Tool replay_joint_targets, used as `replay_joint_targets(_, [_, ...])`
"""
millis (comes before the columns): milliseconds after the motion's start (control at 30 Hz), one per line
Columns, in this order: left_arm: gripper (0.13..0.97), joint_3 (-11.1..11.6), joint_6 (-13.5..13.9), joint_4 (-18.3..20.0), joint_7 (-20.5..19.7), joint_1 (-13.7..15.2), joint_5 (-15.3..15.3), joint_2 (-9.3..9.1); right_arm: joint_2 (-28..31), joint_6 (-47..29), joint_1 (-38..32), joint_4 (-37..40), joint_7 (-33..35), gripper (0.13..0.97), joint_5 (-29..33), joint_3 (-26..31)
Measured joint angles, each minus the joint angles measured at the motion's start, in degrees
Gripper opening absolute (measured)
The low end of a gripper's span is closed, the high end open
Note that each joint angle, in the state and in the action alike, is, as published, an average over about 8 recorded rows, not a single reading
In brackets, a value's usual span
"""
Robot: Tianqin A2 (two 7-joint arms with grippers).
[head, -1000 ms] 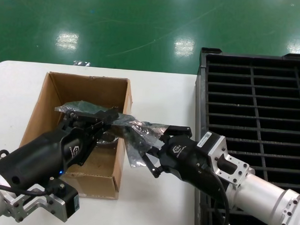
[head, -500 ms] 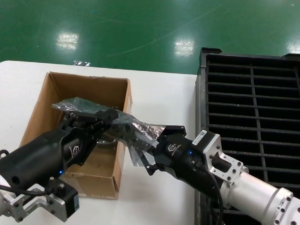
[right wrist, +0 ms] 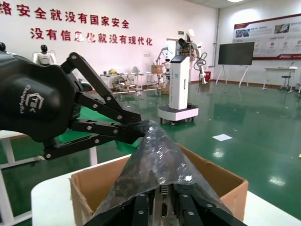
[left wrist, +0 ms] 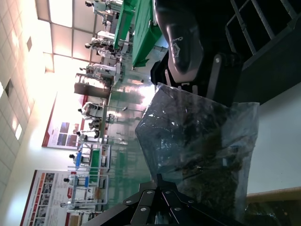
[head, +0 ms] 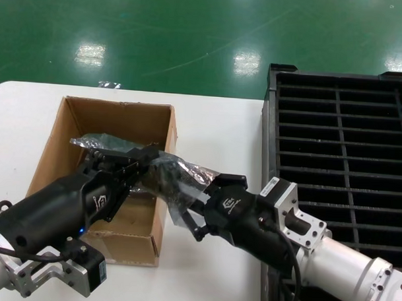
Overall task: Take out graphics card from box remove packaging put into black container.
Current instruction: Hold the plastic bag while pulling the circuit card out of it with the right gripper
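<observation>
2 grippers hold 1 crinkled plastic bag, the packaging (head: pixel 170 176), in the air over the right wall of the box (head: pixel 76 129), which sits on the white table (head: pixel 215 131). The left gripper (head: pixel 142 158) is closed on the bag's middle above the box interior; the right gripper (head: pixel 198 204) pinches its right end just outside the box. The black container (head: pixel 346 142) stands at the table's right side.
</observation>
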State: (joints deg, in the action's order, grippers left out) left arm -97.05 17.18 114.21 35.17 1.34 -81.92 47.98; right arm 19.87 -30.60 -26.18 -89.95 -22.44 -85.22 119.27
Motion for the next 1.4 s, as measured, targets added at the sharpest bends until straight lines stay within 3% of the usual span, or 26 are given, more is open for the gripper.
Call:
replay_joint_targets(333, [0.139, 0.0, 0.0, 0.0, 0.0, 0.0, 0.0, 0.0, -0.79, -0.94, 0.21, 0.7, -0.5, 0.293, -0.23, 0.06])
replay_joint_targets(867, [0.139, 0.0, 0.0, 0.0, 0.0, 0.0, 0.0, 0.0, -3.77, -0.28, -1.71, 4.22, -0.85, 0.293, -0.29, -0.4])
replay_joint_targets(1133, [0.139, 0.0, 0.0, 0.0, 0.0, 0.0, 0.0, 0.0, -3.04, -0.38, -1.16, 2.64, -1.2, 0.196, 0.38, -0.68])
replay_joint_targets(1400, [0.139, 0.0, 0.0, 0.0, 0.0, 0.0, 0.0, 0.0, 0.55, -1.22, 0.89, -3.24, -5.04, 0.192, 3.37, -2.29])
